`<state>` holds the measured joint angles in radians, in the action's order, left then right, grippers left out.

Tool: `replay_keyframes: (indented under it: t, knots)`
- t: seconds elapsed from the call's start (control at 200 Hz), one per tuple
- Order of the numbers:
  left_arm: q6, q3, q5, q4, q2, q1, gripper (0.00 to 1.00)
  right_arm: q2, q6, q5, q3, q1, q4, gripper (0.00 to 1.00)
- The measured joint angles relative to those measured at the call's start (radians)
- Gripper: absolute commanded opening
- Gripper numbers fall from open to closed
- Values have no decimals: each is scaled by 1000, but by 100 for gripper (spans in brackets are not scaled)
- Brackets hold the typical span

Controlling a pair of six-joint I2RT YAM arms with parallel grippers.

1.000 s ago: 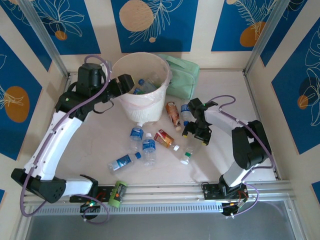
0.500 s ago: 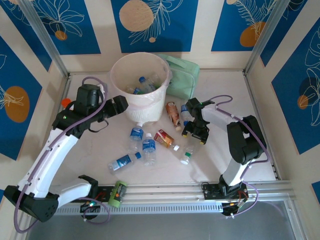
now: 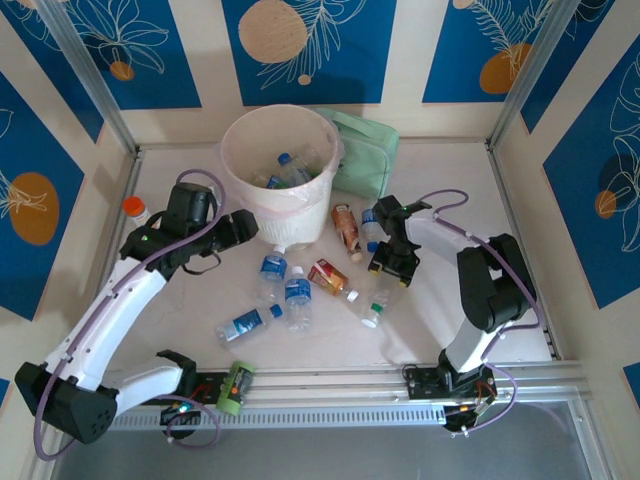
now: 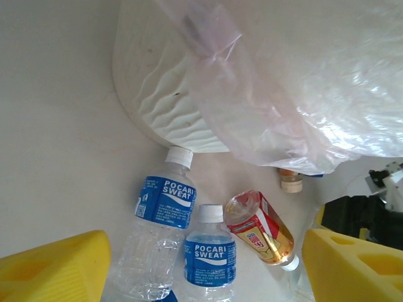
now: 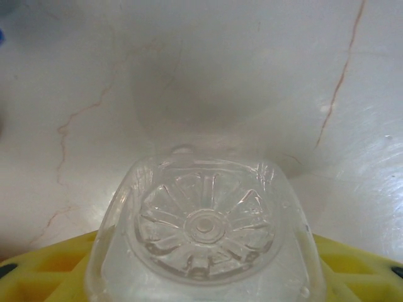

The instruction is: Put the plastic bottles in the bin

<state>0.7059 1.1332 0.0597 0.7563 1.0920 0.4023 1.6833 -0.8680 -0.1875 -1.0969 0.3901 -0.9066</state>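
1. Large round cream-white bucket lined with a thin translucent bag, the bin (image 3: 236,190): far centre of the pale bench (image 3: 200,300). Several plastic bottles (image 3: 290,172) already lie inside.
2. Mint-green rectangular case (image 3: 368,155): just right of the bin, against it. Not part of the task.
3. Loose stock on the bench, near side of the bin:
   - three clear blue-labelled bottles (image 3: 297,295);
   - a copper-and-red-labelled bottle (image 3: 328,277), with a second one farther off beside the bin;
   - a small orange-capped bottle (image 3: 133,208), well apart at the far left.
4. My left pincer (image 3: 238,228): jaws spread wide, nothing between them, just beside the bin's near-left wall. The left wrist view shows my two yellow fingers (image 4: 53,267) framing two blue-labelled bottles and the copper one below.
5. My right pincer (image 3: 392,264): low over the bench, right of the loose bottles, closed on a clear ribbed plastic bottle (image 5: 204,233). The bottle's moulded base sits between my yellow pads. From above it looks like the green-capped one (image 3: 376,308), though I cannot be sure.
6. Step in hand, as I judge it: the right pincer has its grip and the lift is due. The left is choosing its next pick.
7. Next move calls for:
   - right: raise clear of the neighbouring bottles, carry far-left over the rim, then release;
   - left: descend squarely over one blue-labelled bottle without nudging the one beside it.
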Motion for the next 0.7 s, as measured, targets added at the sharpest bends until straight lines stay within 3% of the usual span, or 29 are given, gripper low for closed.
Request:
replay_keyframes:
  t: [0.24, 0.44, 0.7]
  knots:
    - [18, -50, 4, 1, -19, -1, 77, -172, 24, -4, -64, -5, -50, 56]
    - [24, -87, 14, 11, -38, 0, 76, -259, 59, 74, -378, -42, -62, 55]
    - [46, -160, 15, 6, -29, 38, 76, -204, 63, 219, -724, -61, -30, 55]
